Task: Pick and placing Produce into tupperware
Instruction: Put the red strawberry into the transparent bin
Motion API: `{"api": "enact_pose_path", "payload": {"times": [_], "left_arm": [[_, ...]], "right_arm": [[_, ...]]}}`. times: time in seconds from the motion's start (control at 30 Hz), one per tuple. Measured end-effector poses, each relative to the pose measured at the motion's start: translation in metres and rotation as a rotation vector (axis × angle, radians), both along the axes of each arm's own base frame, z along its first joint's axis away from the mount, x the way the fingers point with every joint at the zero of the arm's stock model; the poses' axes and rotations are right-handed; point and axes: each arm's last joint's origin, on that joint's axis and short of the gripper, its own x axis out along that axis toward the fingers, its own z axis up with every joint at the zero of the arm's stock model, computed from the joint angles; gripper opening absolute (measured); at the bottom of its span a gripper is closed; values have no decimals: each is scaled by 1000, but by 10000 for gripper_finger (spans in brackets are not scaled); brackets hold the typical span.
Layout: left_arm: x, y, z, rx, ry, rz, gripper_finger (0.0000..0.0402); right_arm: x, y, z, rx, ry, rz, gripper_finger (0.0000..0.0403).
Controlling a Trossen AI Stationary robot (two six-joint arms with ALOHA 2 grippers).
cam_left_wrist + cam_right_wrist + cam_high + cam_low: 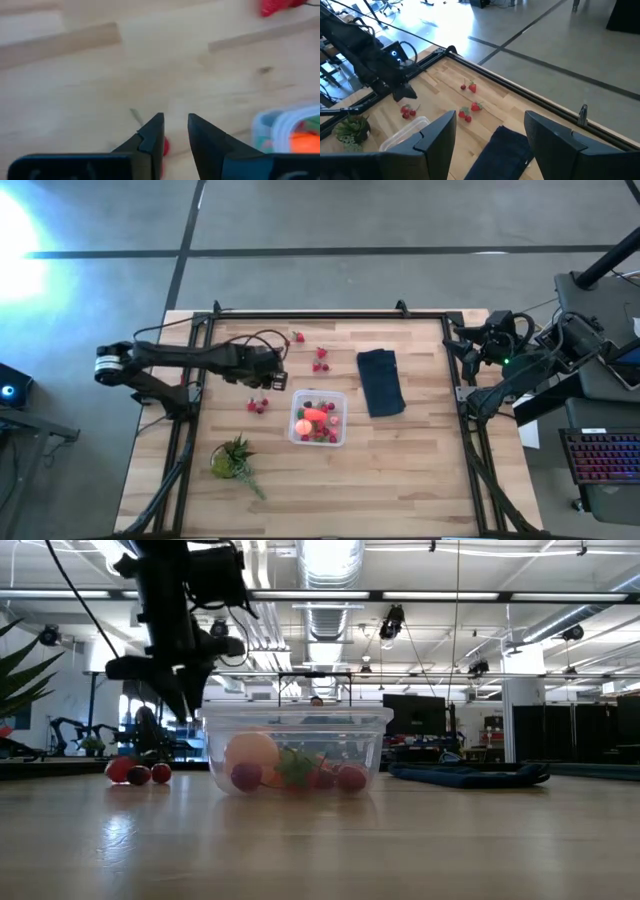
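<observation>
The clear tupperware sits mid-table and holds an orange-red piece, a peach ball and some red berries. More red berries lie loose on the wood: three left of the box and others toward the far edge. My left gripper hovers open above the table, just far-left of the box, raised clear in the low view. In its wrist view a red berry shows on the table partly behind one finger. My right gripper waits open at the table's right edge.
A dark navy folded cloth lies right of the box. A green leafy bunch sits near the table's near-left. A black frame rail runs along the far edge. Bare wood stretches across the near right.
</observation>
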Motion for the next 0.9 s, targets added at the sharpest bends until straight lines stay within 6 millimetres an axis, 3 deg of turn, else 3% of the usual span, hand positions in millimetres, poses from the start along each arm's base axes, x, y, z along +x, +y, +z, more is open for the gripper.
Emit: {"api": "enact_pose_path", "payload": {"times": [0.13,0.27,0.53,0.77,0.9], "left_arm": [[-12,1,-1,59,142,21,74],[-21,-5,-14,-3,235,-10,89],[-22,-32,-23,-155,244,-79,166],[-19,-67,-18,-123,265,-567,208],[-23,-71,-25,-133,326,-626,218]], "right_arm": [[0,0,0,0,0,0,226],[0,0,0,0,0,0,226],[0,0,0,0,1,0,226],[0,0,0,-8,6,5,226],[0,0,0,-9,6,5,226]]}}
